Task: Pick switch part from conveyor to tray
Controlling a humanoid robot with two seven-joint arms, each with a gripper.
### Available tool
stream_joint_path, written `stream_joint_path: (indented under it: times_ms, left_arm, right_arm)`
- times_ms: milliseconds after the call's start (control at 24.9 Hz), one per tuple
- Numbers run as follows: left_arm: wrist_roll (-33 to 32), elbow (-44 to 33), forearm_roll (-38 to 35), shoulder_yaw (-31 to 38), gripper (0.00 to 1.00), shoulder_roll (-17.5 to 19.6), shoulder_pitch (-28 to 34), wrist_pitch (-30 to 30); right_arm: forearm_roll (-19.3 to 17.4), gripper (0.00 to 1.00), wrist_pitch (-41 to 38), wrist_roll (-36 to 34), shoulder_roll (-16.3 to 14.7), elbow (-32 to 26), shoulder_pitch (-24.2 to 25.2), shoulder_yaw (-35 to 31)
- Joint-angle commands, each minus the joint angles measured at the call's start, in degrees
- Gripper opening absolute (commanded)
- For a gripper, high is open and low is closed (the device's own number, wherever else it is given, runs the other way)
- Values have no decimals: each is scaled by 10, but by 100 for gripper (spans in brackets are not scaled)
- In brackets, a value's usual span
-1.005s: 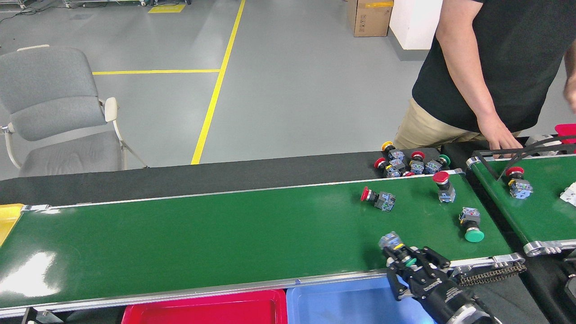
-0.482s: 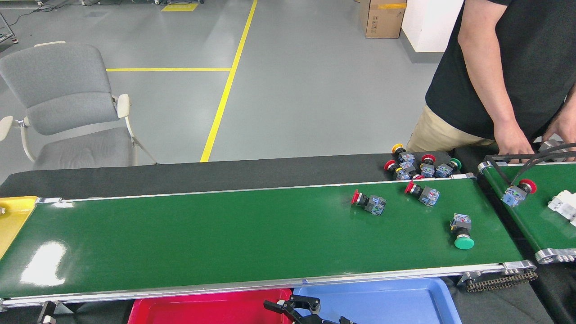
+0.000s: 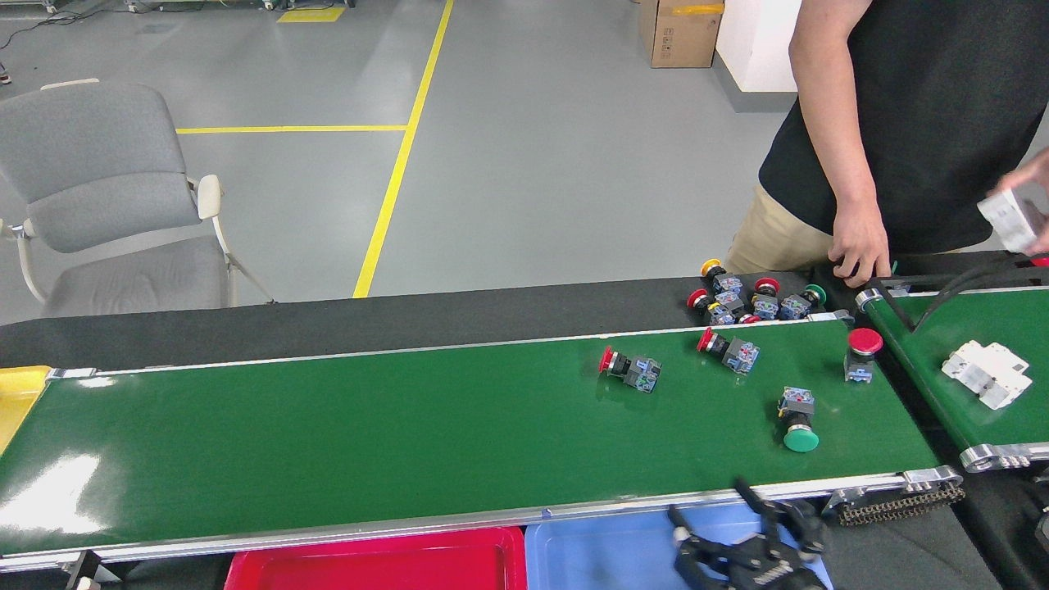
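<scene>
The conveyor (image 3: 328,426) is the long green belt across the head view. Three switch parts lie on its right half: a red one (image 3: 629,369), a second red one (image 3: 728,351) and a green one (image 3: 797,419). Another red switch part (image 3: 860,352) stands upright at the belt's right end. Below the near rail sit a red tray (image 3: 377,564) and a blue tray (image 3: 606,551). My right gripper (image 3: 721,524) hovers over the blue tray's right part, open, with nothing between its fingers. My left gripper just shows at the bottom left corner.
A pile of switch parts (image 3: 750,300) rests on the black table behind the belt. A person stands at the right, one hand (image 3: 859,250) near the pile, the other holding a white part (image 3: 1010,218). A shorter green belt (image 3: 942,328) carries a white part (image 3: 987,374). A yellow tray (image 3: 15,395) is at the left.
My right gripper held a switch part at the belt's near edge, moved over the trays, and now stands open and empty. The belt's parts drifted left; a red one arrived at its right end.
</scene>
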Motion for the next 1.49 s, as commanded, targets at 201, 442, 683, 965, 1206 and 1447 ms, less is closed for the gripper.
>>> stream_joint_path:
  times_ms: [201,442,683,965,1206,1447]
  left_arm:
    - [3,-5,0,-4,100,8,-4,1]
    - [2,-3,0,-4,100,9,-6,1]
    - [1,-3,0,-5,100,9,-8,0]
    - [0,-3,0,-5,100,9,-9,0]
    - [-1,-4,0,-4,100,9,-9,0]
    - [-1,-6,0,-4,100,9,-9,1]
  right_arm:
    - [6,99,86,37,-2,-3,-33,26]
    - [45,99,170,53,-8,79,-130,123]
    - [44,93,241,71,-16,171,-210,189]
    - [40,22,233,84,-28,186,-224,211]
    - [38,14,86,80,-35,156,-208,214]
    - [30,15,-235,78,-30,79,-165,235]
